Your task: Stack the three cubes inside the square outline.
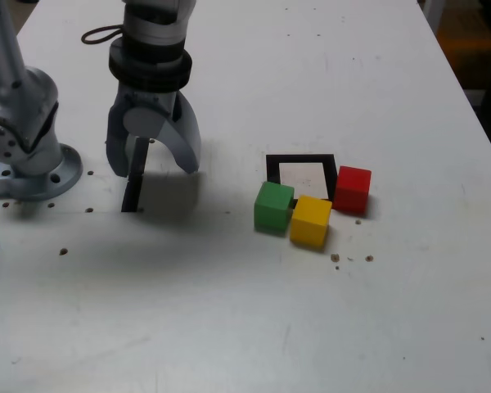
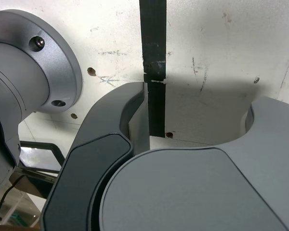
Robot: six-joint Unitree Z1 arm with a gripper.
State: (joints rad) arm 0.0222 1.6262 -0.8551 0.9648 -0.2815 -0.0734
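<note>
End effector (image 1: 153, 164) hangs over the desk (image 1: 245, 319) w/ jaws spread wide, nothing in them, well apart from the cubes, toward the exterior view's left. A black strip (image 1: 134, 176) lies on the desk right below it; the wrist view shows that strip (image 2: 153, 72) running btwn the jaws. Square outline (image 1: 301, 160) sits mid-desk. Green cube (image 1: 273, 206) is at its near-left corner, yellow cube (image 1: 311, 221) just beside green, red cube (image 1: 352, 189) against the frame's right edge. No cube is stacked; all three rest on the desk.
</note>
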